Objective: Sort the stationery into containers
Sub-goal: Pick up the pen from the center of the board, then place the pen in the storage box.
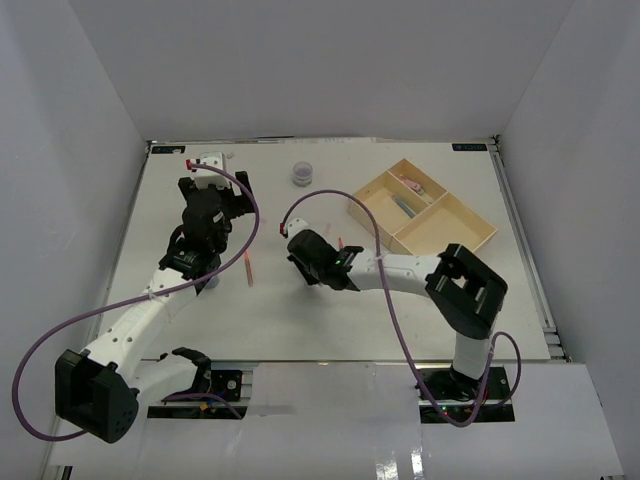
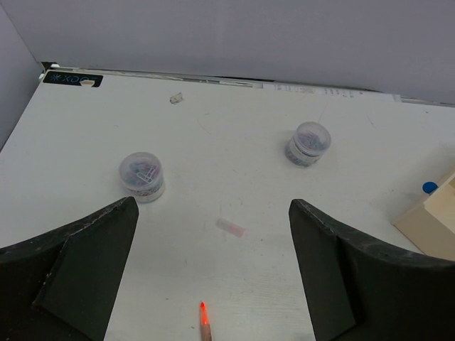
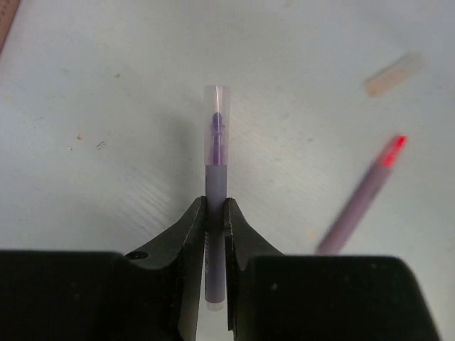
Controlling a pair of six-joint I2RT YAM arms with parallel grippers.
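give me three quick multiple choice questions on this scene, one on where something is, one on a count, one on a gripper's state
1. In the top view, the beige tray sits: A) at the far right of the table B) in the near left corner C) at the near middle
2. Round tubs in the left wrist view: A) one B) two C) four
3. The right gripper is: A) wide open B) shut on the purple pen C) shut on a tub
Answers: 1 A, it lies by the far right side. 2 B, one stands left, one right. 3 B, its jaws pinch the pen's barrel.
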